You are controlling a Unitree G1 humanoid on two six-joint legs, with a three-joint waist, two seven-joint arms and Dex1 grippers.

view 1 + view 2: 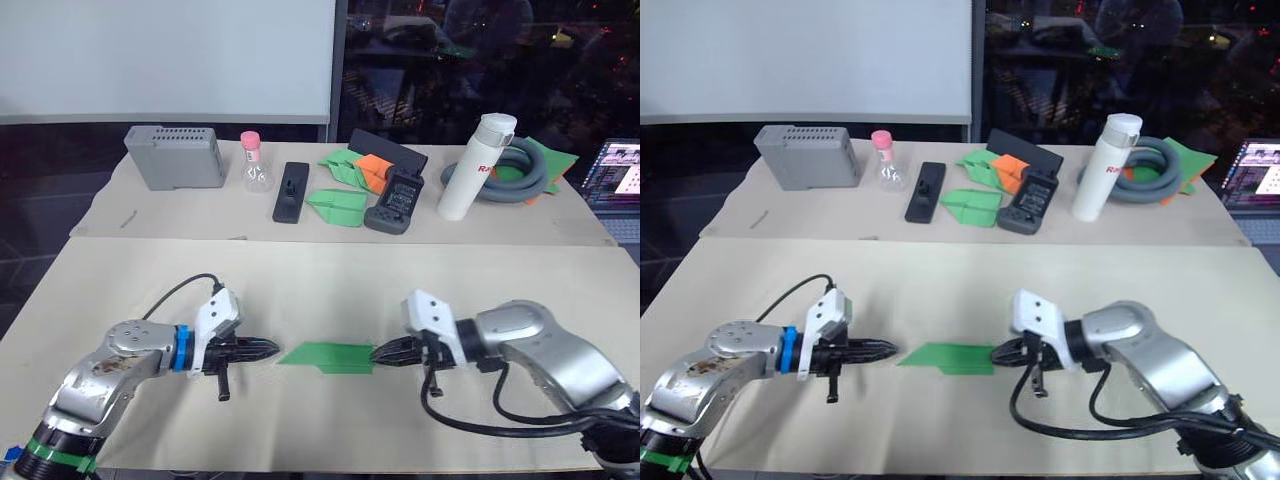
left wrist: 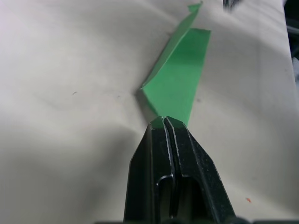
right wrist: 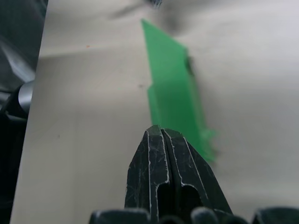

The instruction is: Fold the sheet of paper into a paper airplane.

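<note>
- Airplane [image 1: 328,357], a green wedge, lies mid-table toward the near edge, nose toward the left end effector [image 1: 268,349].
- Left end effector clenched, empty, tips just off the nose.
- Right end effector [image 1: 383,353] clenched at the tail; whether it pinches paper, I cannot tell.
- Advice: pin the tail, press creases slowly.

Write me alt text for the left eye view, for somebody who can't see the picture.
A folded green paper airplane lies on a cream-covered table between two robot grippers, the left gripper just short of its pointed end and the right gripper at its wide end, both with jaws shut. At the table's far side sit a grey box, a white bottle and smaller paper darts.
</note>
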